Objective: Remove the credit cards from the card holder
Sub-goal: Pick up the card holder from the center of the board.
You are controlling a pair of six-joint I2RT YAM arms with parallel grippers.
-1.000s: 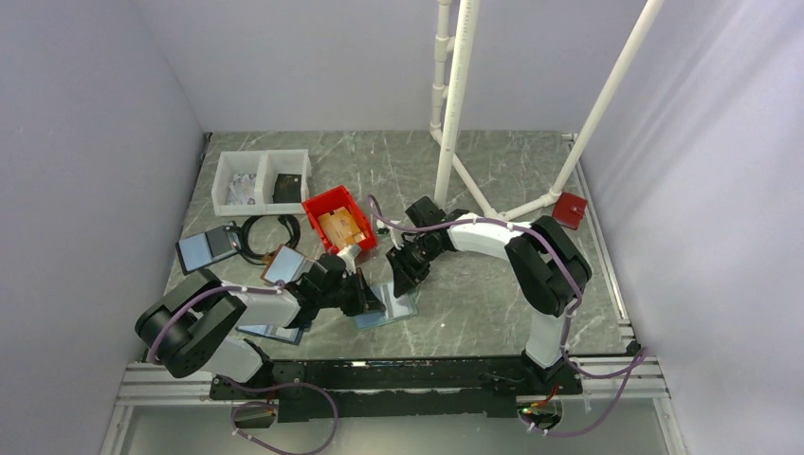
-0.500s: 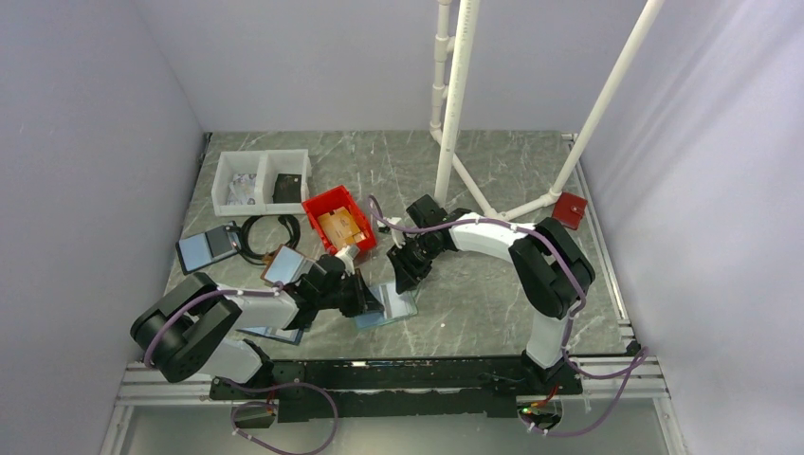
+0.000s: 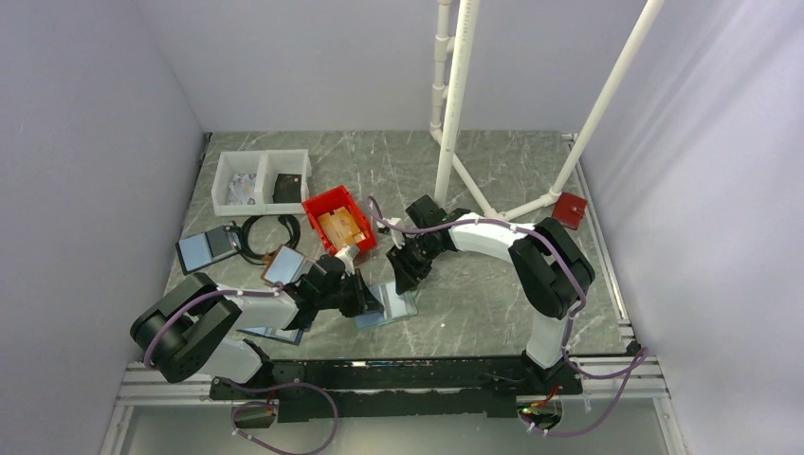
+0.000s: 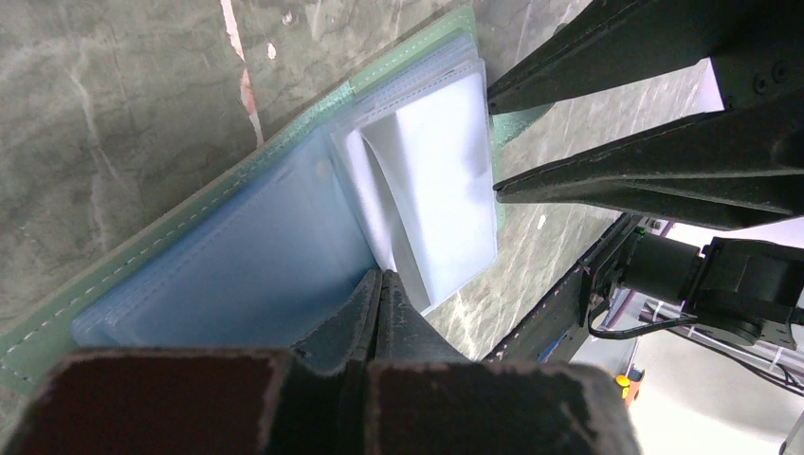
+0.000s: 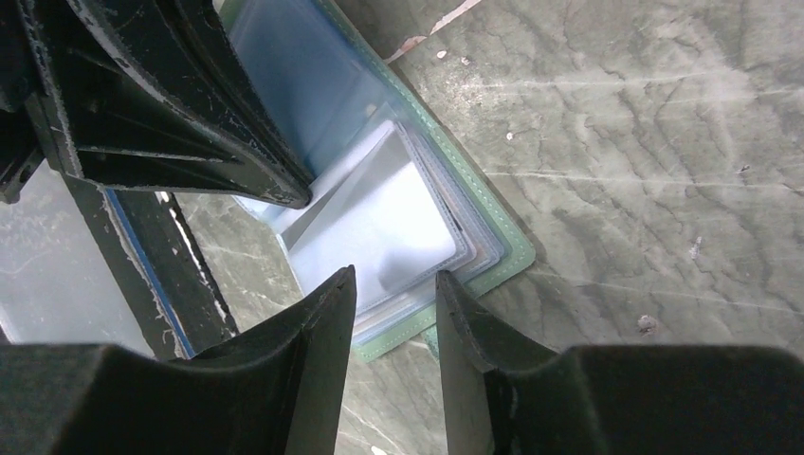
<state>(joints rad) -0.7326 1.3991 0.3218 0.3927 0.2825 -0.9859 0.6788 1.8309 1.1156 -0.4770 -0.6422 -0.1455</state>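
The card holder (image 3: 391,308) lies open on the table, with a teal-green edge (image 4: 190,204) and pale blue clear pockets (image 5: 379,223). My left gripper (image 3: 372,301) is shut, its tips (image 4: 384,280) pinching one clear pocket leaf, and a pale leaf (image 4: 441,180) stands lifted beside them. My right gripper (image 3: 405,275) is open, and in its wrist view the gripper (image 5: 393,284) hovers just above the holder's outer edge, its fingers (image 4: 654,180) close to the lifted leaf. Orange-tan credit cards (image 3: 339,226) lie in the red bin (image 3: 320,204). I cannot tell whether a card is in the pockets.
A white two-compartment bin (image 3: 263,180) stands at the back left. A black cable ring (image 3: 267,237), a brown-edged folder (image 3: 284,265) and a dark-edged folder (image 3: 207,248) lie left of the holder. White pipes (image 3: 455,114) and a red block (image 3: 570,209) stand at the back right.
My right gripper has barely moved. My left gripper keeps its pinch on the pocket leaf and has barely moved.
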